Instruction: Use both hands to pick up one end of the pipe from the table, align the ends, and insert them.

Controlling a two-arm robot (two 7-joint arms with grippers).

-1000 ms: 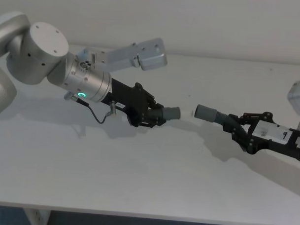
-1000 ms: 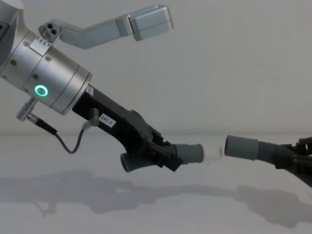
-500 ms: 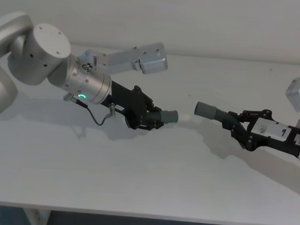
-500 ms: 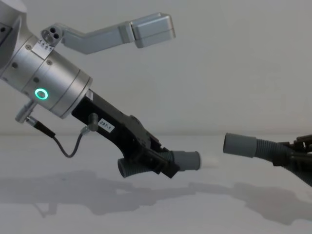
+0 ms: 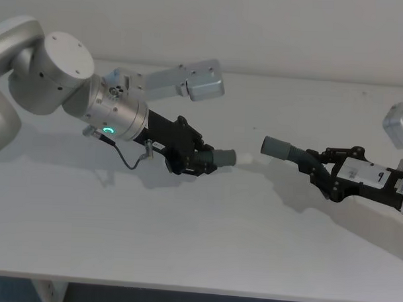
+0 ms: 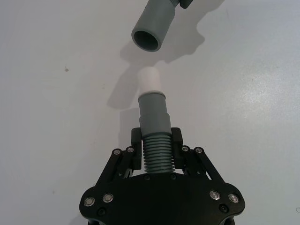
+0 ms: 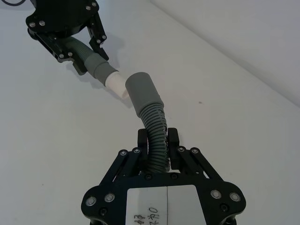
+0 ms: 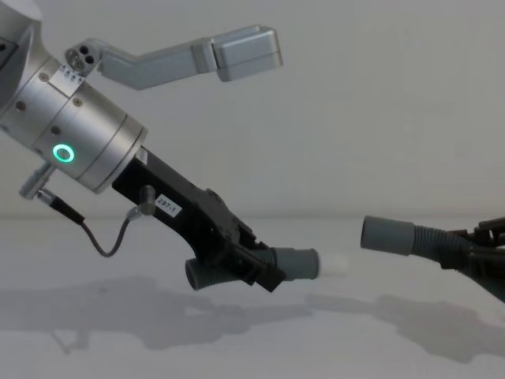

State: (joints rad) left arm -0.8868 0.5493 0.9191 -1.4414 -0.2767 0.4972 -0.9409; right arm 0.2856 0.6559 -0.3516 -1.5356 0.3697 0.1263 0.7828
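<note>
Our left pincer pinches the short piece and our right pincer pinches the longer piece, both above the desk. The pale tip has drawn back toward nine o'clock from the open collar, so the gap is wider and we judge they need realigning before insertion

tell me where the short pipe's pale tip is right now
Chest view, centre: the pale tip juts from the short piece in the left gripper, a gap short of and below the collar of the other piece.
</note>
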